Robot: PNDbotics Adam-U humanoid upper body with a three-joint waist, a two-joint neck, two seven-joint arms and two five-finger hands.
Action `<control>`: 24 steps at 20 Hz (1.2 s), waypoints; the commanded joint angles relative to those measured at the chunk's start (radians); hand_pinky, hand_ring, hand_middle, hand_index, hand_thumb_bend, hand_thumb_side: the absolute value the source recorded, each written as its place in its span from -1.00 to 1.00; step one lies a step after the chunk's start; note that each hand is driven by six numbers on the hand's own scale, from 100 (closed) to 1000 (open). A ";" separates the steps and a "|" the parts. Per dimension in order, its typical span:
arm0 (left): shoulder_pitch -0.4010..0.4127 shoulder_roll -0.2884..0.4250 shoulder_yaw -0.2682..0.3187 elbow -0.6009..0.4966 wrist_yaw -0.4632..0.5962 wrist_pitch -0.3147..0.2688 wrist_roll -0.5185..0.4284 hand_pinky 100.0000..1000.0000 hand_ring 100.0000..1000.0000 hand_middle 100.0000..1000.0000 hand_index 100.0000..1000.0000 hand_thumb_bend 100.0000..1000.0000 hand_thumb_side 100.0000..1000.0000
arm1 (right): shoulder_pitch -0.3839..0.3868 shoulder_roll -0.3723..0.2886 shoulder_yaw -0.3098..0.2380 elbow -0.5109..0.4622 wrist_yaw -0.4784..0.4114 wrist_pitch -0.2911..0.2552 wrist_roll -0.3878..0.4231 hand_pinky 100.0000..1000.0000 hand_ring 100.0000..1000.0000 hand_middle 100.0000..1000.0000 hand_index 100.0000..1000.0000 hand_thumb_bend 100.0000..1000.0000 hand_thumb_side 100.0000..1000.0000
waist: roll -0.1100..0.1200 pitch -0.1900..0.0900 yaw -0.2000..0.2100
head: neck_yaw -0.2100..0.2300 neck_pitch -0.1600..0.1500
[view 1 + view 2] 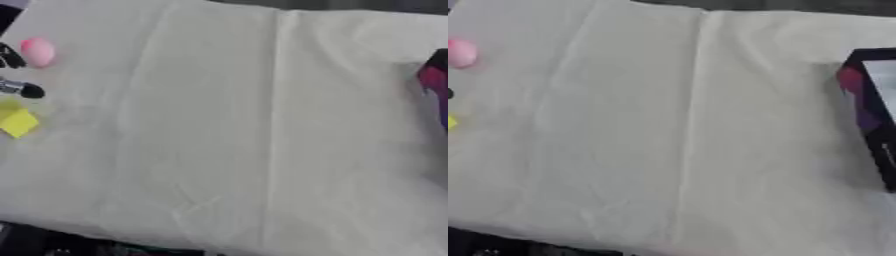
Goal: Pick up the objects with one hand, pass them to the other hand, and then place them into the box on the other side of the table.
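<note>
Two small objects lie on the cream cloth at the far left: a pink egg-shaped object (38,51) and a yellow square piece (18,122). At the right edge stands the dark box (866,107) with purple and red on its side wall; its pale inside shows at the top. The black-tipped fingers of my left gripper show at the left edge of the left eye view.
The cream cloth (227,130) covers the table between the objects and the box, with creases running lengthwise. Along the bottom left, past the table's near edge, is a dark area (52,245).
</note>
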 commanded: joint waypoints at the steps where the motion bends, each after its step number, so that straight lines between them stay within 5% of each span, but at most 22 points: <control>1: 0.009 0.065 0.027 -0.011 -0.007 0.002 -0.002 0.75 0.71 0.54 0.68 0.58 0.46 | 0.002 -0.019 -0.013 -0.009 0.005 0.003 -0.002 0.17 0.33 0.32 0.50 0.63 -0.71 | 0.014 -0.034 0.002 | -0.001 0.005; 15: 0.058 0.084 0.048 0.012 -0.017 0.004 -0.013 0.76 0.72 0.55 0.69 0.66 0.50 | 0.007 0.003 -0.009 -0.009 0.006 0.012 -0.002 0.17 0.33 0.32 0.50 0.64 -0.70 | 0.008 -0.034 0.003 | 0.009 0.001; 24: 0.069 0.076 0.056 0.037 -0.044 0.006 0.021 0.76 0.72 0.56 0.70 0.66 0.49 | 0.009 0.025 -0.003 -0.009 0.015 0.015 -0.002 0.17 0.32 0.32 0.51 0.64 -0.70 | 0.005 -0.026 -0.002 | 0.084 -0.015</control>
